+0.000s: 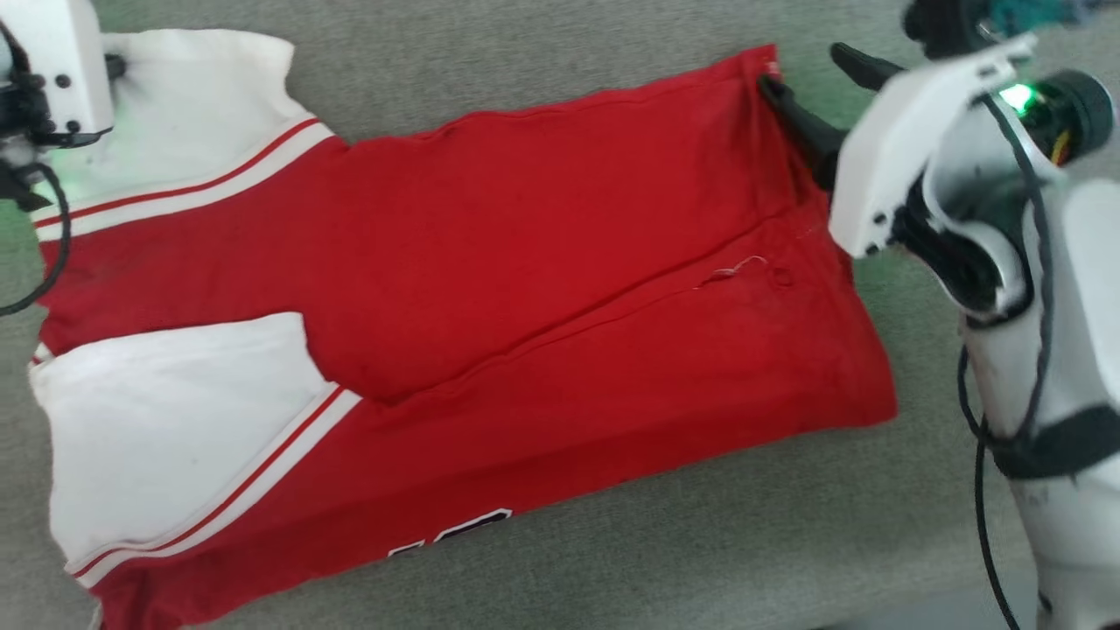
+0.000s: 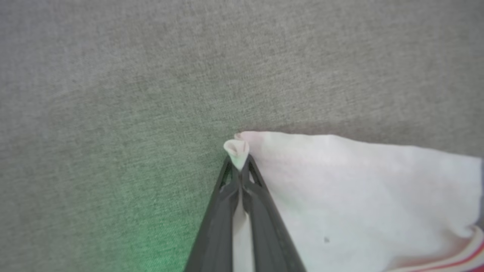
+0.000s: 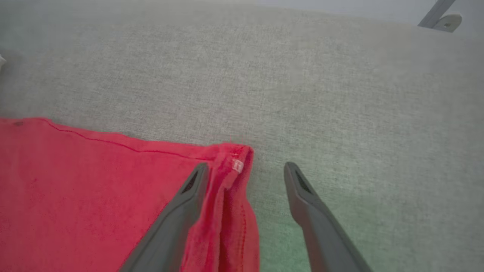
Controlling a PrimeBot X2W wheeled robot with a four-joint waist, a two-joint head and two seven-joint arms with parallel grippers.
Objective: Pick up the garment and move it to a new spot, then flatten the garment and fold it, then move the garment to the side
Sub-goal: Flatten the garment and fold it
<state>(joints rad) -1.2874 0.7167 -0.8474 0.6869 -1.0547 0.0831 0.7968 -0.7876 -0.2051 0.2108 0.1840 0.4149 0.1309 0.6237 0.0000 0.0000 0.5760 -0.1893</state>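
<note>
The left gripper (image 2: 237,166) is clamped on a white sleeve corner of the shirt (image 1: 525,262), red with white, stripe-trimmed sleeves, lying lengthwise on the grey cushion (image 1: 665,542), sleeves left, hem right. At its far hem corner the right gripper (image 3: 245,170) stands spread, seemingly straddling the cloth.

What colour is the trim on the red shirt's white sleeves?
The sleeve trim is white with a thin red stripe; the head view shows it best.
</note>
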